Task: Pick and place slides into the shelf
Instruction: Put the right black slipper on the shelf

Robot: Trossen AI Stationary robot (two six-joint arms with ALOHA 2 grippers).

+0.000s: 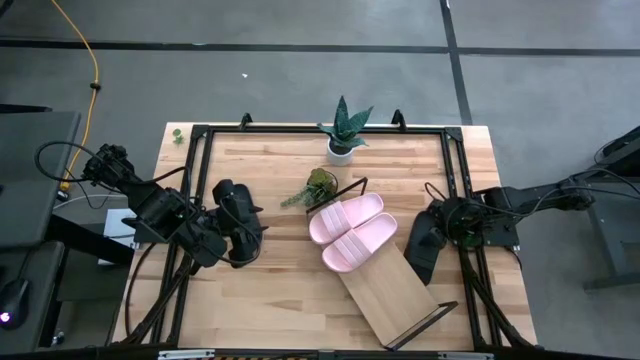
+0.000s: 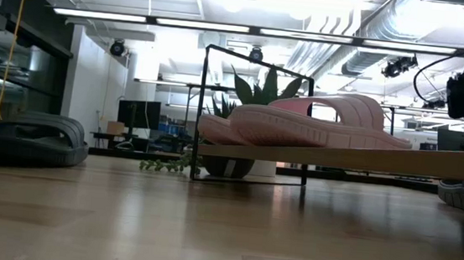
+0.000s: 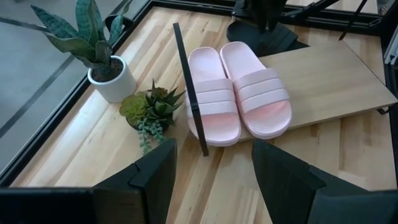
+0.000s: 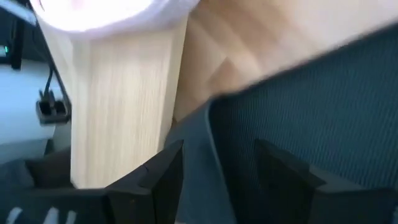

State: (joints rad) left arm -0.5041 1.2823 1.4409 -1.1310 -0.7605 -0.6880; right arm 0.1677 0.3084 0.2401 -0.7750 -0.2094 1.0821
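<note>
Both jaws gape: right gripper over black slide.

Two pink slides on the shelf, two black ones off it

The pink slides lie side by side, soles down, at one end of the light-wood shelf, which sits askew. One black slide lies left, another just right, perhaps touching the shelf.

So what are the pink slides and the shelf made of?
The pink slides look like soft moulded foam or rubber: smooth, matte, thick rounded soles, ridged straps. The shelf looks like a pale wood board, since grain lines show, with thin black frame ends, probably metal wire.
</note>
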